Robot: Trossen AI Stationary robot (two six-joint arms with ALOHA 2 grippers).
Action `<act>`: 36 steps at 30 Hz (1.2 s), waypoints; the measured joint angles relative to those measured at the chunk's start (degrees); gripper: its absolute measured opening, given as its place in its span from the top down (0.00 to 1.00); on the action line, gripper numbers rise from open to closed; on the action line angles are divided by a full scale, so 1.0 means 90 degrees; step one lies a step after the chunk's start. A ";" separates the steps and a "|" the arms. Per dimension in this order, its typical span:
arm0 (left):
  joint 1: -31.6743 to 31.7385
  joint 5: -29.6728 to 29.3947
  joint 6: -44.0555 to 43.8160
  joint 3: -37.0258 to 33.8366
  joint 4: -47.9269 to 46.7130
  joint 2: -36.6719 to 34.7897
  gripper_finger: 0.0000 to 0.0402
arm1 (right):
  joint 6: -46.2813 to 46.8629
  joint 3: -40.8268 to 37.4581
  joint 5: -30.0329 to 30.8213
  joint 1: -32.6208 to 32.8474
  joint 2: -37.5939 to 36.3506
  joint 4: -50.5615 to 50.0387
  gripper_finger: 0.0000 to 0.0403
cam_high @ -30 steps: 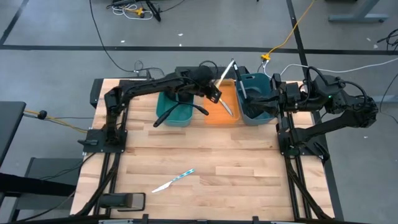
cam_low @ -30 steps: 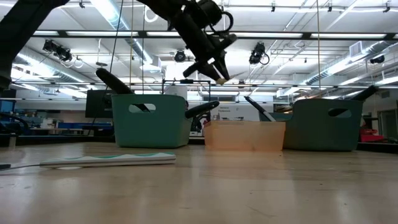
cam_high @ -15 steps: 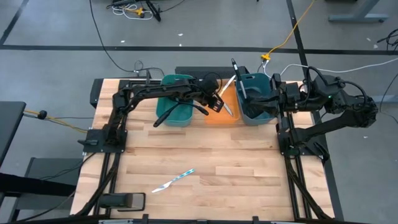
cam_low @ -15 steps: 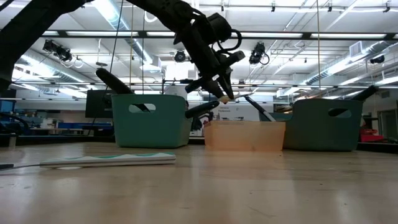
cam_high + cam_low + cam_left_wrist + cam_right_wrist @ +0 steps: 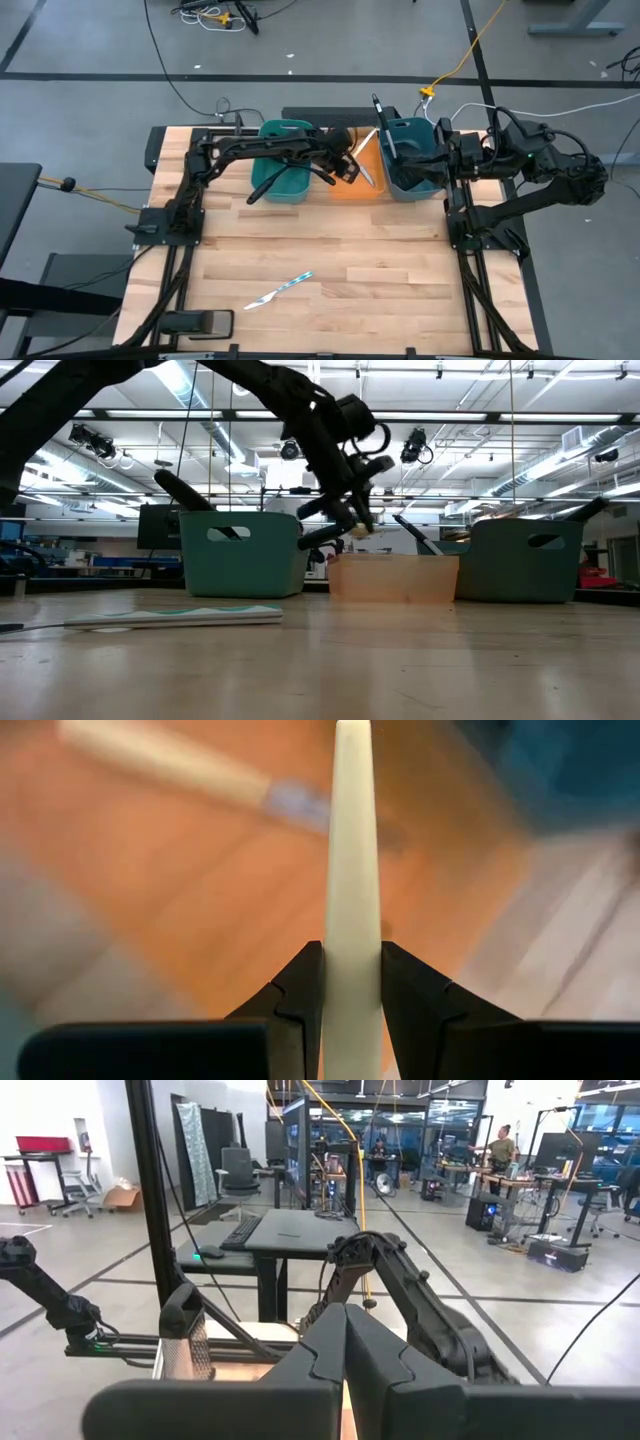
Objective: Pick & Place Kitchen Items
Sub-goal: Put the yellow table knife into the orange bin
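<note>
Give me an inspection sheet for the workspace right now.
Surface: wooden table, mostly bare.
Job's things: pale-handled knife in the left claw, above the orange tray; another pale-handled knife in the tray; light-blue-handled knife loose at the front; black utensils in both teal bins.
Clutter: nothing seen.
Grippers: left claw shut on the knife over the tray; right claw shut, parked high above the right teal bin.
Cables: yellow cable on the floor behind.
Surroundings: desks, people far off.

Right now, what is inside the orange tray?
One knife lies in the orange tray. The left gripper, just above, holds a pale-handled utensil. The arm covers part of the tray floor, so more could lie there unseen.
</note>
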 joint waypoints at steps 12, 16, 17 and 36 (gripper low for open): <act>-0.0040 -0.0021 -0.0123 0.0005 0.0082 0.0200 0.79 | 0.0025 0.0002 0.0000 0.0000 0.0002 -0.0039 0.98; -0.0024 -0.0020 -0.0114 0.0005 0.0090 0.0200 0.79 | 0.0025 0.0002 0.0000 0.0000 0.0002 -0.0046 0.98; -0.0025 -0.0020 -0.0114 0.0005 0.0092 0.0200 0.79 | 0.0025 0.0001 0.0000 0.0000 0.0002 -0.0049 0.98; 0.0053 -0.0133 -0.0158 0.0005 0.0092 0.0200 0.79 | 0.0015 0.0002 0.0000 0.0000 0.0002 -0.0053 0.98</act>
